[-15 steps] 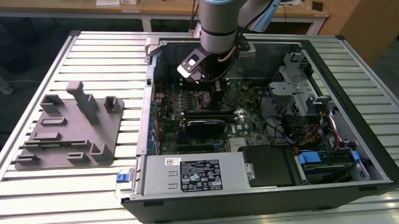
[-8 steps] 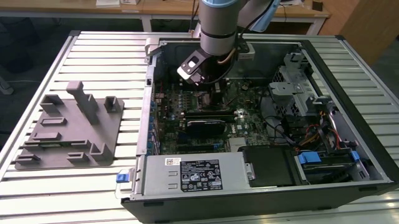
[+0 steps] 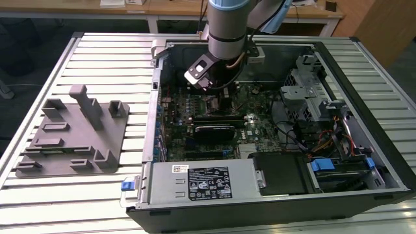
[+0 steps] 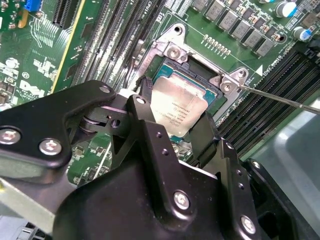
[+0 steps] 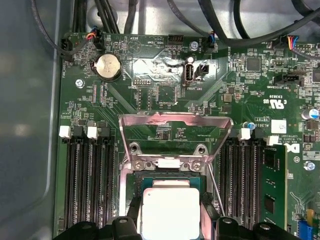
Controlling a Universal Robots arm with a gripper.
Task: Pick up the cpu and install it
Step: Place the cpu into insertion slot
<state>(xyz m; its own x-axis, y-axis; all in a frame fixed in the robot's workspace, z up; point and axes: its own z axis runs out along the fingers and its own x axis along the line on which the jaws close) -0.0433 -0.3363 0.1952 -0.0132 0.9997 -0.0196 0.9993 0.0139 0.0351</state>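
The cpu (image 4: 176, 102), a thin square chip with a silver-grey top, lies level over the dark motherboard socket (image 4: 212, 82); I cannot tell whether it rests fully in it. My gripper (image 4: 176, 107) has one black finger (image 4: 144, 92) at each of two opposite edges of the chip and is shut on it. The first wrist view has the cpu (image 5: 170, 212) between the fingers (image 5: 131, 212), and the socket's metal load plate (image 5: 175, 122) stands folded open beyond it. In the exterior view my gripper (image 3: 213, 93) reaches down into the open computer case (image 3: 338, 58).
The thin socket lever (image 4: 280, 98) sticks out beside the socket. Memory slots (image 5: 87, 185) flank it, one holding a green module (image 5: 272, 187). Cables (image 5: 235, 35) run along the board's edge. A grey plastic fixture (image 3: 71, 134) lies on the slatted table; the power supply (image 3: 201, 183) fills the case's near side.
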